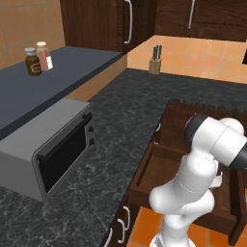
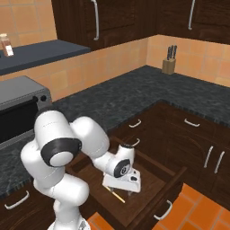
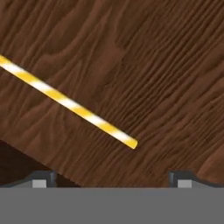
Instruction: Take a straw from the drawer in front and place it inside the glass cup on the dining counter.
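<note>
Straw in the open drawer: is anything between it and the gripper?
Nothing visible. The straw lies bare on the drawer floor, and the open gripper hangs just above it with its fingertips spread on either side.

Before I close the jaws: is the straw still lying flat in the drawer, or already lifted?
Lying flat. The straw rests on the drawer floor, and the open gripper has its fingertips apart, not touching it.
</note>
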### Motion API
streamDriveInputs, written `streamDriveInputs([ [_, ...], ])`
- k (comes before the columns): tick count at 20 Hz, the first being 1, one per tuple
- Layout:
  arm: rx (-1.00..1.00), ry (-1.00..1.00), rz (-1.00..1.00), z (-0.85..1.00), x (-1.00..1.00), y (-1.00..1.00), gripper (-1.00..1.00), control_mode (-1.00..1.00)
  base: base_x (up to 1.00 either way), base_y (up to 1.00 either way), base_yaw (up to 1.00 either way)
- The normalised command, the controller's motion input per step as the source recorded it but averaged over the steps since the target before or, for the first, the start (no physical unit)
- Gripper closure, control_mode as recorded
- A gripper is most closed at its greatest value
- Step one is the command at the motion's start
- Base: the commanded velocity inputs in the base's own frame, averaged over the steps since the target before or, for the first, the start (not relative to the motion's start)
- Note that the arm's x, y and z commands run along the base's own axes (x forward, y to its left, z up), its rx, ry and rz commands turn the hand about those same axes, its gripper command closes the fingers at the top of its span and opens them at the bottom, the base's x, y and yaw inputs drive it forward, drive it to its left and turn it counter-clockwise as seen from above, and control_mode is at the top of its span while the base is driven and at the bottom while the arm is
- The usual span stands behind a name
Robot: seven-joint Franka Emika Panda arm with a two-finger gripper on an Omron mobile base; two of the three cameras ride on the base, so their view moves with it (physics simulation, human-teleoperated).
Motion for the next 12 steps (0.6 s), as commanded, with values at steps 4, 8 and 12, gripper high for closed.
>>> streamDriveInputs([
  [4, 0.00, -0.17, 0.22, -0.07, 0.18, 0.16, -1.00, -1.00, 0.00, 0.00, 0.00],
  [8, 0.00, -0.15, 0.21, -0.03, 0.16, 0.00, -1.00, -1.00, 0.00, 0.00, 0.00],
  [12, 0.00, -0.02, 0.18, -0.23, 0.02, 0.03, -1.00, -1.00, 0.00, 0.00, 0.00],
])
